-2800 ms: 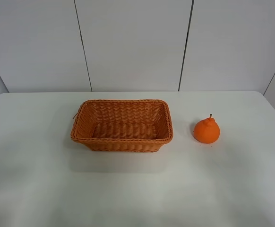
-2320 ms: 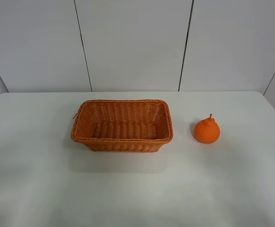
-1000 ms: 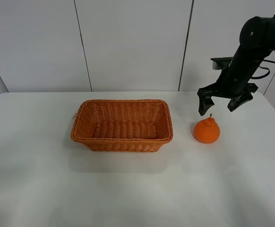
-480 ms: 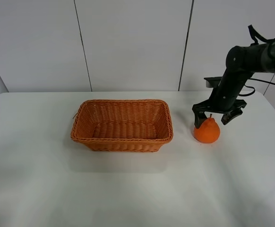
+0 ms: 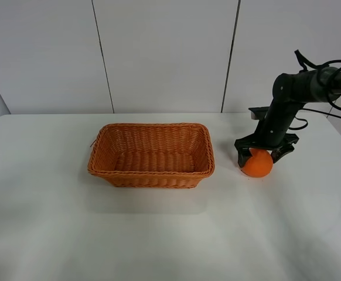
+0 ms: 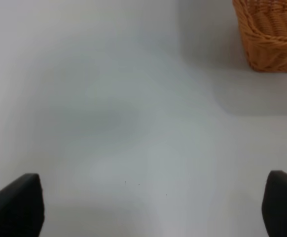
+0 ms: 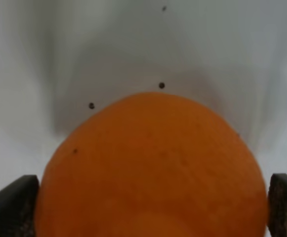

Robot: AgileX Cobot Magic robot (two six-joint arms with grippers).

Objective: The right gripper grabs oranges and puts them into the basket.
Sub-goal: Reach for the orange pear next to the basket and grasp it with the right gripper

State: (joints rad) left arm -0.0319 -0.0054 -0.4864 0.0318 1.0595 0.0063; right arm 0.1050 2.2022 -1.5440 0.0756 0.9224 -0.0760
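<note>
Black and two-fingered, the right claw [image 5: 260, 157] sits low over the orange [image 5: 256, 167], its jaws spread wide, one finger on either side of the fruit. In the right wrist view the orange [image 7: 151, 168] fills nearly the whole gap between the fingertips [image 7: 9, 207] — whether they press the skin cannot be told. The fruit rests on the white bench [image 5: 159, 234], near the basket [image 5: 153, 175] on its right, not touching it. The left claw [image 6: 148, 205] is spread wide over bare bench, holding nothing — a basket corner shows ahead.
</note>
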